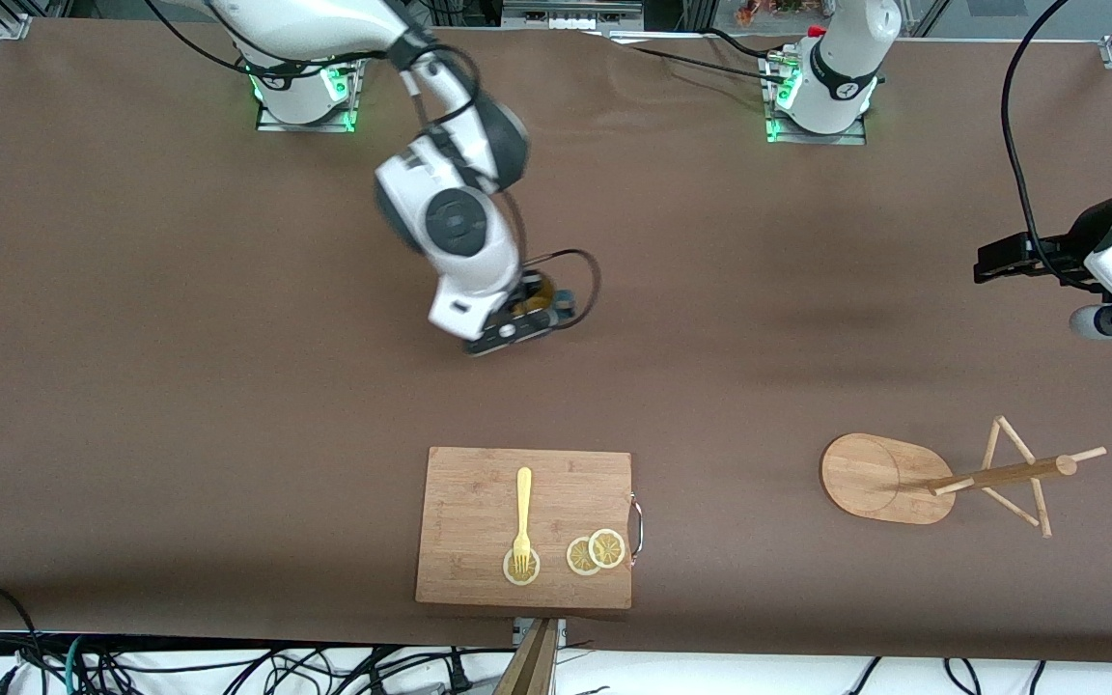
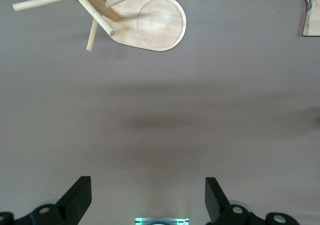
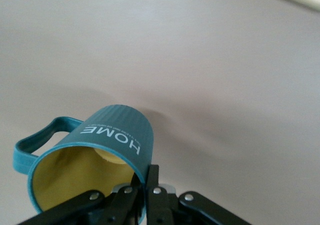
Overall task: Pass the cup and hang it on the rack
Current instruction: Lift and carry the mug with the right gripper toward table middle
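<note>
1. Right gripper (image 1: 525, 314), over mid-table: I see it clamped shut on the cup (image 3: 95, 155) rim, one finger inside the yellow interior, cup lifted and tilted.
2. Cutting board (image 1: 479, 502), nearer the front camera: fork (image 1: 522, 516) and lemon slices (image 1: 596, 552) on it.
3. Rack (image 1: 889, 478) stands toward the left arm's end.
4. Left gripper (image 2: 147, 197) waits above bare table near the rack, jaws wide apart, holding nothing.
</note>
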`<action>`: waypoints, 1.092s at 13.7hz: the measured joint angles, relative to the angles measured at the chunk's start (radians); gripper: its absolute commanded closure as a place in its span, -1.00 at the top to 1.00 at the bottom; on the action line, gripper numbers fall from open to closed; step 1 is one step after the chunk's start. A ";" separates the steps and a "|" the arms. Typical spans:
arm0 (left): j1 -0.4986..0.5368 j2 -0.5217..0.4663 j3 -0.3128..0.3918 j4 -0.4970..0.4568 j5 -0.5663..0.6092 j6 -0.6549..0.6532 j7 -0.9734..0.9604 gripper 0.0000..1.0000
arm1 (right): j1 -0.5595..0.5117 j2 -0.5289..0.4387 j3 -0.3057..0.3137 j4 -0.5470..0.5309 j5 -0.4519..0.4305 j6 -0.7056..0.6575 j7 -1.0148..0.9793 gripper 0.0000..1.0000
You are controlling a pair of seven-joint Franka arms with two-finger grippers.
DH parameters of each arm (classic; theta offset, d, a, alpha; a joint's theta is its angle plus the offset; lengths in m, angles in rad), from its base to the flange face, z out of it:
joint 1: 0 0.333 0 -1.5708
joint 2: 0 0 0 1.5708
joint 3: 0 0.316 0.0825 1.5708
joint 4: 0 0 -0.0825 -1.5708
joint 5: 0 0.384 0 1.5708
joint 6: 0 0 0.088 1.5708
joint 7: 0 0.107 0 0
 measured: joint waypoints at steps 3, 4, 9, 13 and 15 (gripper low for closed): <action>0.000 0.000 0.000 0.000 0.000 0.000 0.000 1.00 | 0.129 0.119 -0.003 0.142 -0.004 -0.005 0.159 -1.00; 0.000 0.000 0.000 0.001 0.000 0.000 0.000 1.00 | 0.169 0.158 -0.004 0.183 -0.005 -0.006 0.208 -1.00; 0.001 0.000 0.001 0.001 0.000 0.000 0.000 1.00 | 0.290 0.255 -0.010 0.284 -0.015 -0.006 0.329 -0.99; 0.001 0.000 0.001 0.001 0.000 0.000 0.000 1.00 | 0.294 0.256 -0.010 0.291 -0.017 -0.009 0.333 -0.64; 0.001 0.000 0.001 0.001 0.000 0.000 0.000 1.00 | 0.297 0.258 -0.010 0.291 -0.026 -0.007 0.339 -0.55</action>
